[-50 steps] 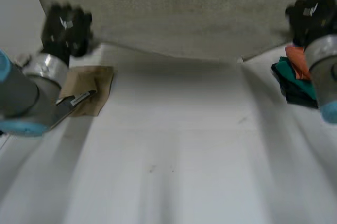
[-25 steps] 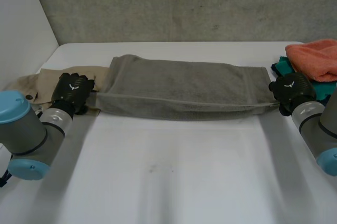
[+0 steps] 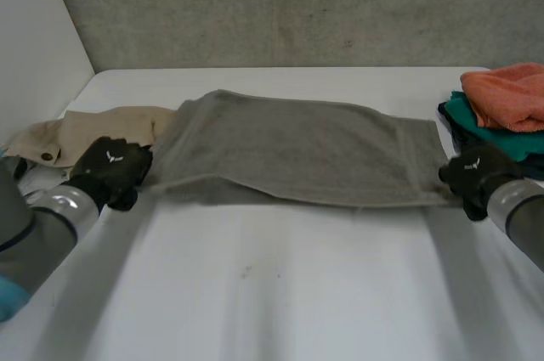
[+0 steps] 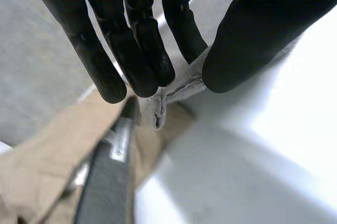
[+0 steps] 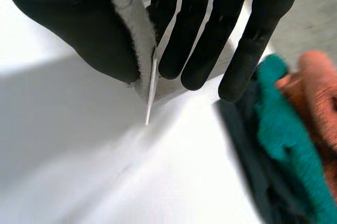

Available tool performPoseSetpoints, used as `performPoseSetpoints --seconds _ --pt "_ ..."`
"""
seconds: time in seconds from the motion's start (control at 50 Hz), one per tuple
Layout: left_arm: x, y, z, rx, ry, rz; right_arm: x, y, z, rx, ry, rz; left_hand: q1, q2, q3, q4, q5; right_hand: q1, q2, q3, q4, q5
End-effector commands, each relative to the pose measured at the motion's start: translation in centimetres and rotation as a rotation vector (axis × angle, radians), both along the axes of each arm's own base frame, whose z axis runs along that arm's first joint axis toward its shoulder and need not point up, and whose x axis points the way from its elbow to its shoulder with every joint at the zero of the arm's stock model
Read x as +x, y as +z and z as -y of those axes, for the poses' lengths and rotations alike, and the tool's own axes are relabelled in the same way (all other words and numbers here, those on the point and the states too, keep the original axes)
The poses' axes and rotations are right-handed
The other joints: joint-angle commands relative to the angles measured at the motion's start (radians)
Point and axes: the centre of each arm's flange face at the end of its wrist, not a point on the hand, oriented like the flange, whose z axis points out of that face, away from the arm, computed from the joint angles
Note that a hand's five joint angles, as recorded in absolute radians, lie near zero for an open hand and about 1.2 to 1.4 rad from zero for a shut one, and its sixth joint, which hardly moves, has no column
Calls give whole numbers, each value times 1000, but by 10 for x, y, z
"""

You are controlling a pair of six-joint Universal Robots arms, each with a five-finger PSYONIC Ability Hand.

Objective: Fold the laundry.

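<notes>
White table (image 3: pixel 280 293) meets concrete wall (image 3: pixel 297 4); left hand (image 3: pixel 109 170) and right hand (image 3: pixel 474 176) pinch grey towel (image 3: pixel 297 149) corners.

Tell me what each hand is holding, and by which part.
Both hold the grey towel, pinched between thumb and fingers: the left hand at its near left corner, the right hand at its near right corner.

The white bench (image 3: pixel 280 293) in front of me carries a grey towel (image 3: pixel 297 149), stretched side to side across its middle. At my left a beige cloth (image 3: pixel 93 127) lies rumpled, touching the towel's end. At my right lies a teal cloth (image 3: pixel 484 119) with an orange cloth (image 3: pixel 506 93) on top.
</notes>
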Motion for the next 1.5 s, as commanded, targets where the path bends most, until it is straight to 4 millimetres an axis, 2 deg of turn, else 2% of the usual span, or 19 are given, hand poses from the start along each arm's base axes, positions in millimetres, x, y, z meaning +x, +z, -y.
performPoseSetpoints --seconds 0.02,0.1,0.16,0.34,0.5,0.58,0.82,0.84,0.86,0.88,0.9,0.92,1.24,1.34,1.36,1.4,1.42,1.46,1.5 --pt "14 19 -78 237 -76 211 -26 4 -56 300 61 -201 226 197 203 198 244 268 219 202 195 207" --pt "23 20 -122 392 -172 373 -49 11 -74 361 94 -311 226 197 203 198 244 268 219 202 195 207" --pt "26 22 -124 385 -189 417 -55 13 -70 350 75 -297 226 197 203 198 244 268 219 202 195 207" --pt "22 29 -63 145 -102 367 -55 24 -44 211 49 -238 226 197 203 198 244 268 219 202 195 207" --pt "-23 24 1 -15 -92 133 -48 9 25 20 -73 -64 226 197 203 198 244 268 219 202 195 207" --pt "-41 18 43 -142 -68 58 -39 -1 49 -30 -108 -56 226 197 203 198 244 268 219 202 195 207" --pt "-87 -21 107 -325 -26 39 -17 -22 100 -164 -158 -96 226 197 203 198 244 268 219 202 195 207" --pt "-90 -22 108 -330 -32 36 -16 -23 103 -174 -159 -92 226 197 203 198 244 268 219 202 195 207" --pt "-92 -23 108 -329 -37 34 -16 -24 107 -186 -169 -92 226 197 203 198 244 8 -42 -59 -65 -53" --pt "-95 -24 107 -331 -45 32 -16 -24 107 -184 -172 -97 -61 -90 -84 -89 -43 -335 -384 -402 -408 -396" --pt "-102 -27 102 -330 -61 35 -16 -24 107 -185 -178 -99 -965 -994 -988 -993 -947 -661 -711 -728 -734 -722" --pt "-105 -26 100 -333 -68 32 -16 -25 106 -183 -183 -103 -995 -1025 -1019 -1023 -977 -954 -1003 -1020 -1026 -1015" --pt "-87 6 44 -274 -55 -10 -13 -17 42 -29 -146 -21 -995 -1025 -1019 -1023 -977 -954 -1003 -1020 -1026 -1015" --pt "-77 10 27 -229 -39 -72 -33 -10 40 -28 -156 20 -995 -1025 -1019 -1023 -977 -954 -1003 -1020 -1026 -1015" --pt "-77 10 26 -224 -37 -80 -37 -9 42 -30 -161 27 -995 -1025 -1019 -1023 -977 -826 -875 -892 -899 -887" --pt "-75 8 24 -209 -32 -93 -41 -7 45 -43 -166 35 -995 -1025 -1019 -1023 -977 -11 -60 -77 -83 -72" --pt "-75 7 23 -203 -31 -97 -41 -6 47 -55 -168 43 -995 -1025 -1019 -1023 -977 133 83 66 60 72" --pt "-74 6 21 -191 -28 -106 -42 -3 53 -90 -175 78 -995 -1025 -1019 -1023 -977 -243 -292 -309 -315 -304" --pt "-74 4 21 -187 -28 -107 -45 2 58 -114 -194 100 -995 -1025 -1019 -1023 -977 -954 -1003 -1020 -1026 -1015"
